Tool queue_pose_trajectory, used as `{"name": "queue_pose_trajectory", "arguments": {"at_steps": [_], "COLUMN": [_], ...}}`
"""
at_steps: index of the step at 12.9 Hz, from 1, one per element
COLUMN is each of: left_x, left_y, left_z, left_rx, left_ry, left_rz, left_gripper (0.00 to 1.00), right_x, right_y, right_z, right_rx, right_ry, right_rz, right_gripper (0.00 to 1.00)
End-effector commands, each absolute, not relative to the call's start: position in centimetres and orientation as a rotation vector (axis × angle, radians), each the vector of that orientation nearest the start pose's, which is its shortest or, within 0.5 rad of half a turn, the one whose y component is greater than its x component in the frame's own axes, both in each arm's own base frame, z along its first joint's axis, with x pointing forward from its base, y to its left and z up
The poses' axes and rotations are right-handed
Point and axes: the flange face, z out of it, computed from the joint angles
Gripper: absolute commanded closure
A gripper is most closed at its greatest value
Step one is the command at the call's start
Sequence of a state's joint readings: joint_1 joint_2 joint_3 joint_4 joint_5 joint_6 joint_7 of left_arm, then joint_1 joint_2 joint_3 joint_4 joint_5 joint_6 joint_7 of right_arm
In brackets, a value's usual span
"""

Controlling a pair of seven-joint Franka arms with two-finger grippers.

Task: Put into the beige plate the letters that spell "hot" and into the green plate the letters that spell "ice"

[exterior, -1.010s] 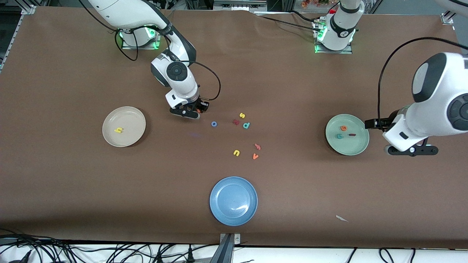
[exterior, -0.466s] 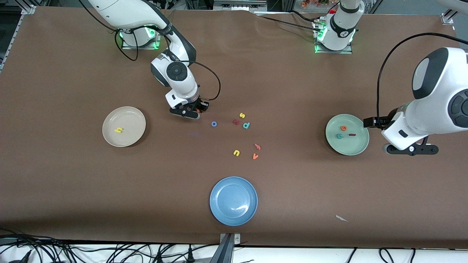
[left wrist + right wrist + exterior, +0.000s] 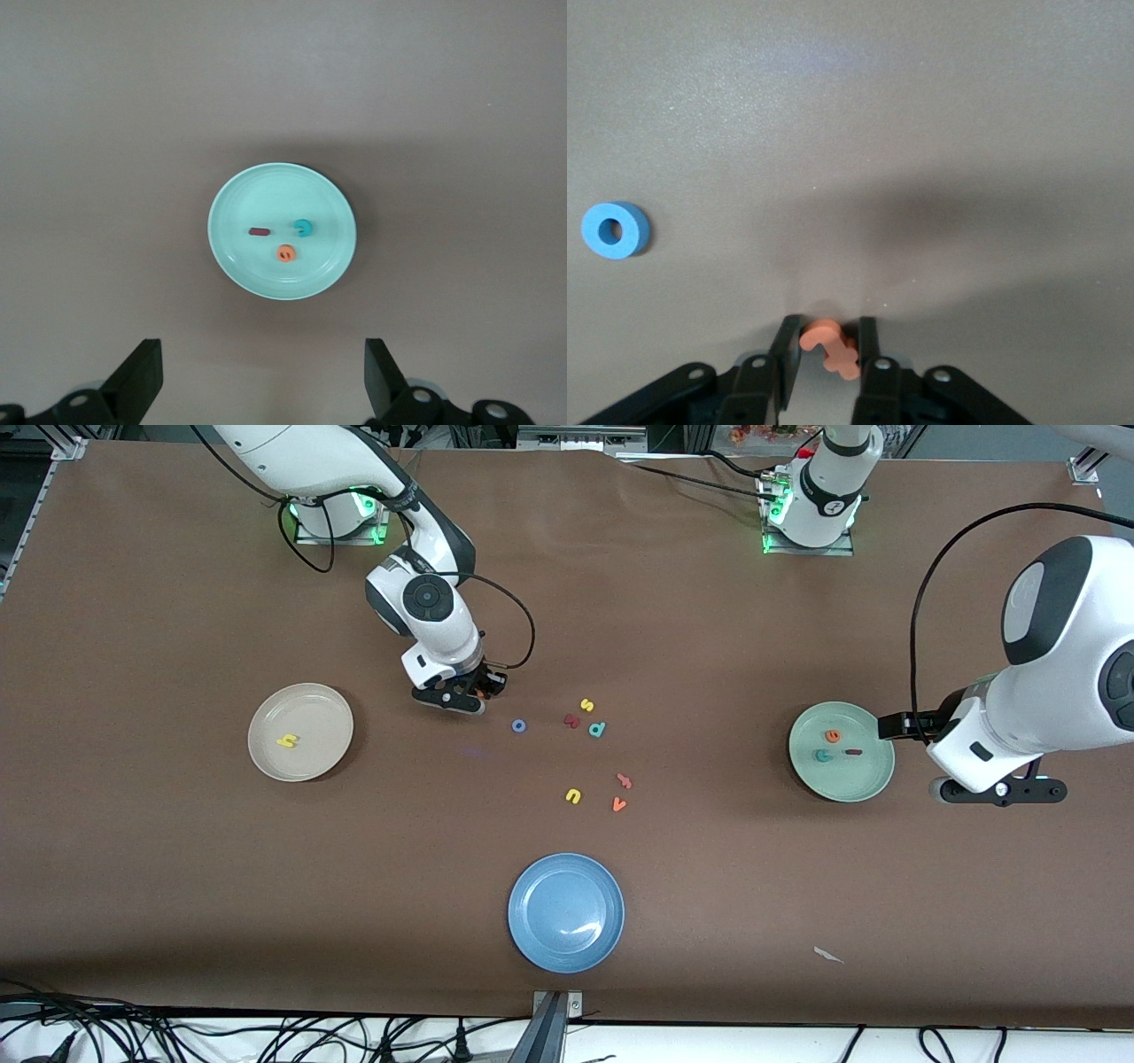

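Note:
My right gripper [image 3: 474, 691] [image 3: 826, 329] is down at the table between the beige plate [image 3: 312, 710] and the loose letters, shut on the orange t [image 3: 830, 345]. The blue o [image 3: 519, 725] [image 3: 616, 230] lies on the table close by. The yellow h [image 3: 287, 740] lies in the beige plate. The green plate [image 3: 864, 781] [image 3: 257, 199] holds the dark red i [image 3: 854, 752] [image 3: 260, 232], teal c [image 3: 823, 755] [image 3: 303, 228] and orange e [image 3: 832, 736] [image 3: 285, 253]. My left gripper [image 3: 999, 789] [image 3: 261, 354] hangs open and empty beside the green plate.
Loose letters lie mid-table: yellow s [image 3: 586, 705], dark red k [image 3: 571, 721], teal p [image 3: 597, 729], yellow u [image 3: 573, 795], orange v [image 3: 619, 804] and another orange letter [image 3: 625, 781]. A blue plate [image 3: 540, 886] sits nearer the camera. A white scrap [image 3: 828, 955] lies near the front edge.
The right gripper's fingers have closed onto the orange t without the hand moving away. The left arm has shifted slightly beside the green plate.

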State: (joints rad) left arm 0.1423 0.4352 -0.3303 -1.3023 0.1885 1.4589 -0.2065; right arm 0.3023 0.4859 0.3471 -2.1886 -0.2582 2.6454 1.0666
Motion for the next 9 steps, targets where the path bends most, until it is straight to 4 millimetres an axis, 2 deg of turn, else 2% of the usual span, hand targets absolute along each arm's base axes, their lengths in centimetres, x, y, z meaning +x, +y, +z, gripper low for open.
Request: {"name": "queue_pose_trajectory", "arguments": {"at_steps": [1,2,3,4,9], "left_x": [65.5,65.7,65.5,65.3,64.4], "left_y": [-6.1,-5.5,-5.3,-5.4,-5.1], "left_z": [50.7,50.6,51.1,51.9,51.3], "left_rx": [-3.067,-3.094,-3.119,-3.13,-3.127], "left_ry": [-0.077,-0.113,-0.129,-0.087,-0.075], "left_rz": [0.281,0.286,0.283,0.247,0.199], "left_gripper": [0.0,0.0,0.0,0.0,0.01], "right_x": [43.2,43.1,43.2,43.3,44.4], "right_y": [34.4,34.4,34.4,34.4,34.0], "right_z": [17.0,17.0,17.1,17.3,21.4], "right_rx": [-3.085,-3.087,-3.086,-3.087,-3.132], "right_ry": [0.347,0.341,0.341,0.336,0.299], "right_rz": [0.012,0.009,0.007,0.004,-0.049], "right_gripper": [0.88,0.97,1.0,1.0,1.0]}}
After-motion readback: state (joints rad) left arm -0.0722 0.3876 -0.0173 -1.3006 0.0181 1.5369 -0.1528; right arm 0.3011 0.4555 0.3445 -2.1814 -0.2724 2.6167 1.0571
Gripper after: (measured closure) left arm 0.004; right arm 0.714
